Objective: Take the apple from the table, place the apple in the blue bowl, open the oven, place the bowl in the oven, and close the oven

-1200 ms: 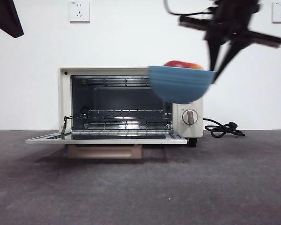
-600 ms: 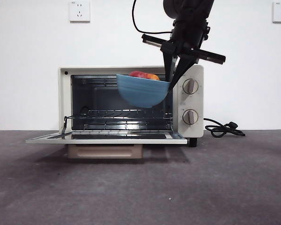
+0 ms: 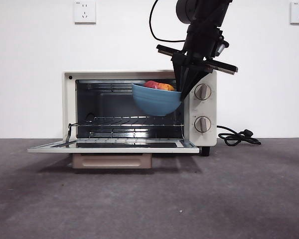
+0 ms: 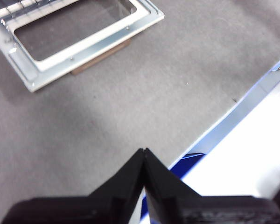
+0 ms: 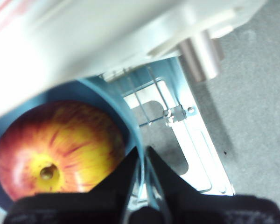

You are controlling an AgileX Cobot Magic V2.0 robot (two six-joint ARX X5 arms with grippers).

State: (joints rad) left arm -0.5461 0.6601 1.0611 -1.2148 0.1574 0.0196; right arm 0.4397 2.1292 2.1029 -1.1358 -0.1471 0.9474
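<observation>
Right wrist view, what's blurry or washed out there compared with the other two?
Right wrist view: the oven is an overexposed, out-of-focus blur, while the apple is fairly sharp. Left wrist view: bright white glare beyond the table edge. Front view: evenly lit and sharp, with soft shadow under the oven door.

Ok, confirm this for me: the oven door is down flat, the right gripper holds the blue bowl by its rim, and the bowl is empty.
Not quite. The blue bowl is not empty: the apple lies in it, as the right wrist view shows. The rest stands: the oven door is down flat and the right gripper grips the bowl's rim.
</observation>
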